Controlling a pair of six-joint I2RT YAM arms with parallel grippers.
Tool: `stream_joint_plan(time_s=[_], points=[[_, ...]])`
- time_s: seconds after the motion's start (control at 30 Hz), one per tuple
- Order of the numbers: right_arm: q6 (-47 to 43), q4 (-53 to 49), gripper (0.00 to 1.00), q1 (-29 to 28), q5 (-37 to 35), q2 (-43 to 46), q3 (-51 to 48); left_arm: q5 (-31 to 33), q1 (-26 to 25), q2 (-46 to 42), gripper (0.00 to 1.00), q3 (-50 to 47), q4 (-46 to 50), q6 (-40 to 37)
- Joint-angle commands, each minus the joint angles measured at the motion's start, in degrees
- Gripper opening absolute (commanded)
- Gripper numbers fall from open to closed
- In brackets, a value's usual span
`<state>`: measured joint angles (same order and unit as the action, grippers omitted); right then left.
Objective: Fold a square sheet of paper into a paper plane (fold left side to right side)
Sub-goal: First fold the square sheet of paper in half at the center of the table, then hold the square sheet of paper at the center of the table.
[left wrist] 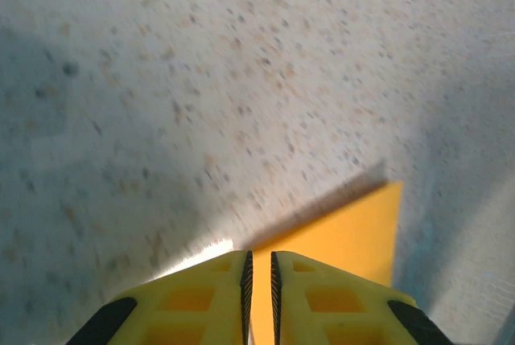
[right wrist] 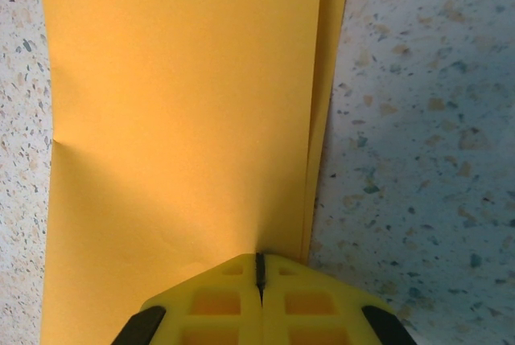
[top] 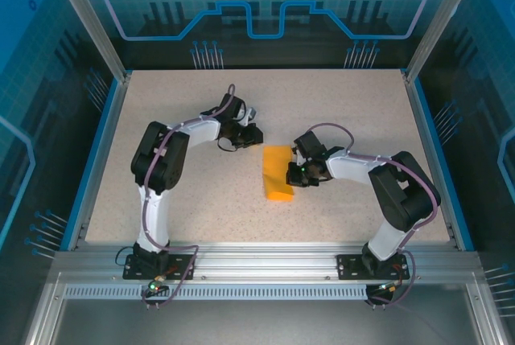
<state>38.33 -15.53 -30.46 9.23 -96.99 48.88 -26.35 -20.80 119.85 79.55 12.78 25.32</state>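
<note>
I am pressing my shut, empty right pincer (right wrist: 259, 263) on the folded paper (right wrist: 177, 120), likely so it lies flat. My left pincer (left wrist: 259, 258) is not gripping.

Top view: you have bright, even overhead light on the table (top: 201, 192), with short, soft shadows. Left wrist view: speckle smeared by blur, dim shadow at both sides. Right wrist view: sharp, the square sheet of paper (right wrist: 177, 120) evenly lit.
</note>
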Motion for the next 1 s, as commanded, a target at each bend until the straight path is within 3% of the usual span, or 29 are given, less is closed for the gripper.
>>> stream_joint_plan(time_s=[0.0, 0.1, 0.27, 0.97], points=[[-0.45, -9.17, 0.00, -1.01, -3.18, -2.11, -2.04, -3.24, -1.75, -6.17, 0.18, -3.90, -0.59, 0.21], [-0.37, -8.91, 0.00, -1.07, -3.10, -2.13, -2.04, -6.30, -4.61, -7.28, 0.18, -6.80, -2.92, 2.90], [-0.44, -8.90, 0.00, -1.12, -3.08, -2.23, -1.96, -5.60, -8.13, -7.11, 0.19, -8.40, -3.48, 4.85], [-0.62, -8.43, 0.00, -1.63, -2.39, -2.17, -0.98, -1.93, -10.22, -1.12, 0.19, -9.32, 0.82, 6.67]])
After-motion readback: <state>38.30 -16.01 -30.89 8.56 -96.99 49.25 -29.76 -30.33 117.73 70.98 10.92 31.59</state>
